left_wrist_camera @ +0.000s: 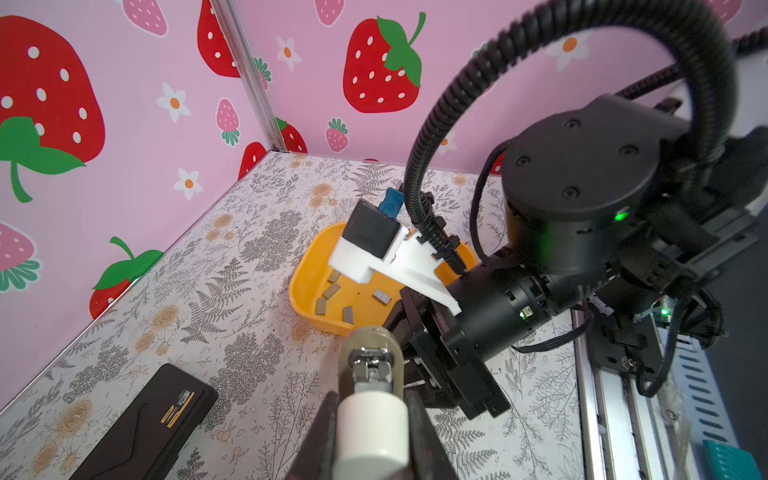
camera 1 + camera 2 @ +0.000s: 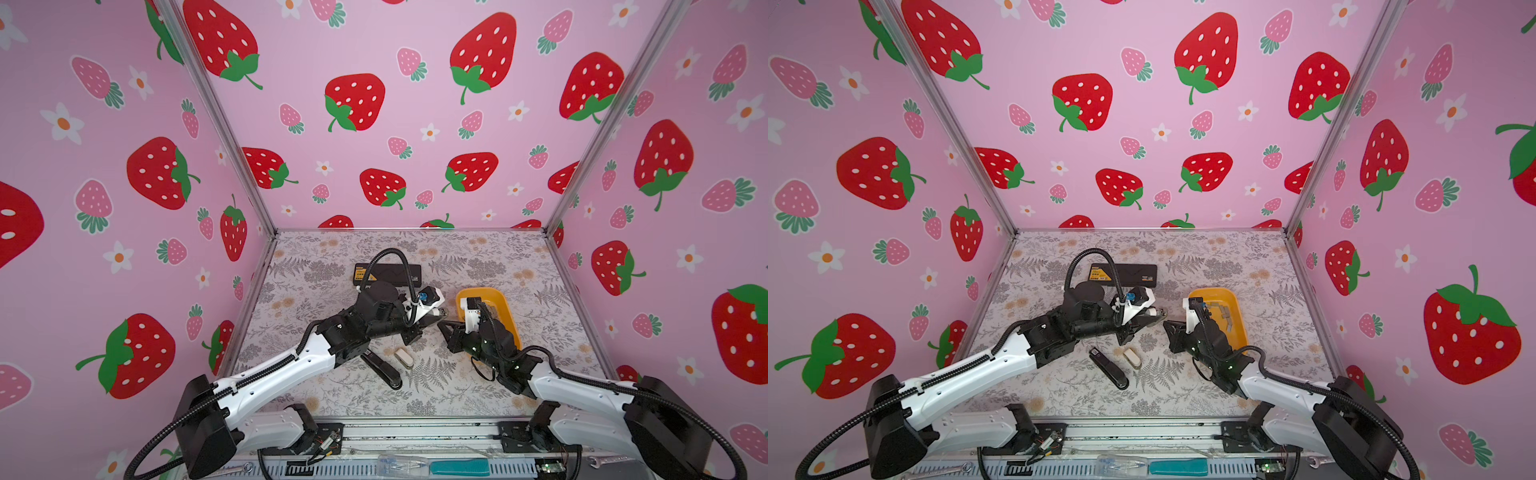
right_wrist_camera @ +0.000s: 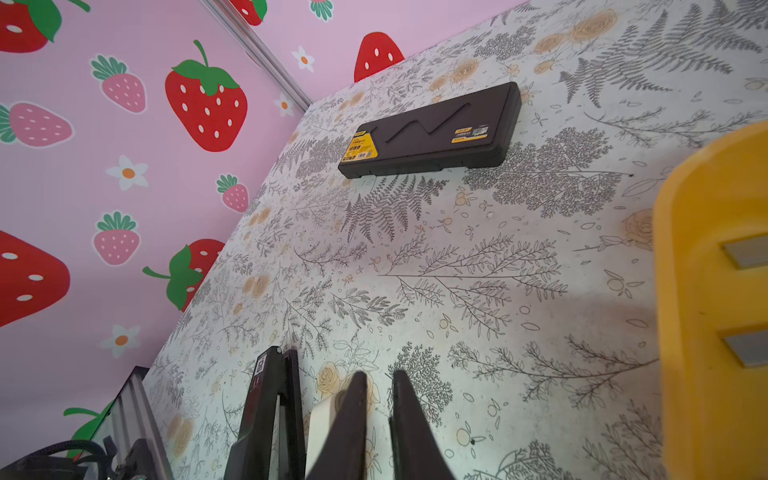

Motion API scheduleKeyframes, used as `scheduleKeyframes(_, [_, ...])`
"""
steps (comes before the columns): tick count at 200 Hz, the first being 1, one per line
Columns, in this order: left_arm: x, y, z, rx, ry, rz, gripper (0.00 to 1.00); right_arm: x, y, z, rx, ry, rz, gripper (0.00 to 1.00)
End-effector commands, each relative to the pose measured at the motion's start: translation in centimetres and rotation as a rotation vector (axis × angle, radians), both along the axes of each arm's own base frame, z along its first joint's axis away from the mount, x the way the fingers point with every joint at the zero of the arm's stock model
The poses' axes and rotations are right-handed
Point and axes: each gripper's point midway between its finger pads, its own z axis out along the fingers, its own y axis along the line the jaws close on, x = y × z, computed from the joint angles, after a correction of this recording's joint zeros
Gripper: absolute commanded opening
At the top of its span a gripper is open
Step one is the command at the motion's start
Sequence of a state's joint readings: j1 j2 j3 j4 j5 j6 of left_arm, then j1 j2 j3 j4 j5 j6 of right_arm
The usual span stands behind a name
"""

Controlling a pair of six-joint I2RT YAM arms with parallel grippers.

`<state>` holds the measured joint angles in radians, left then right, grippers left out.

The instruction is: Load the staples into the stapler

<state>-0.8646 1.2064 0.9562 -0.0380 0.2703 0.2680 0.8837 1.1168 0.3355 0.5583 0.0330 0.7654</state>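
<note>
Staples (image 1: 331,291) in yellow tray (image 1: 302,286), right arm (image 1: 582,187) overhead; black case (image 1: 145,419) apart.

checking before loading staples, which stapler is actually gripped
The whitish stapler shut in the left gripper's jaws; the other whitish stapler and the black stapler lie loose on the table.

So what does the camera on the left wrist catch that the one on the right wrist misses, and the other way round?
Only the left wrist view: the left claw shut on a stapler, and the right arm. Only the right wrist view: a black stapler and a pale stapler beside it. Both: the black case, the yellow tray and staples in it.
</note>
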Motion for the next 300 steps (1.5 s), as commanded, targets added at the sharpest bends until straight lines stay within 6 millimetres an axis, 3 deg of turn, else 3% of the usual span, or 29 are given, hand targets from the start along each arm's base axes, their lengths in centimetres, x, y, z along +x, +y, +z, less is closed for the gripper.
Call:
scheduleKeyframes(1, [0.1,0.0,1.5,-0.03,-0.035,-0.009,0.0,0.1,-1.1,0.9,-0.002,-0.053,-0.043,0.2])
scheduleKeyframes(27, [0.0,0.4,0.7,-0.006,-0.035,-0.002,0.0,-0.5,-2.5,3.2,0.012,-0.167,-0.046,0.23])
scheduleKeyframes(43, [-0.2,0.6,0.2,0.012,-0.031,-0.008,0.0,-1.4,-3.4,6.4,0.056,-0.275,-0.033,0.23])
scheduleKeyframes(81, [-0.7,0.9,-0.8,0.044,-0.032,-0.028,0.0,-4.7,-4.9,12.1,0.171,-0.459,0.051,0.23])
scheduleKeyframes(105, [-1.2,0.7,-1.2,0.045,-0.025,-0.06,0.0,-6.7,-4.6,13.9,0.238,-0.5,0.144,0.23])
scheduleKeyframes(133, [-1.4,0.4,-1.2,0.04,-0.014,-0.075,0.0,-7.3,-3.5,14.3,0.249,-0.479,0.212,0.23])
scheduleKeyframes(200, [-1.8,0.2,-1.2,0.05,-0.001,-0.106,0.0,-7.2,-0.3,12.9,0.215,-0.411,0.303,0.21])
scheduleKeyframes(251, [-2.1,0.1,-1.2,0.054,0.001,-0.126,0.0,-7.2,0.2,13.1,0.207,-0.413,0.303,0.2])
scheduleKeyframes(300, [-2.3,0.0,-0.6,0.036,-0.002,-0.136,0.0,-6.3,0.5,11.6,0.169,-0.385,0.273,0.2])
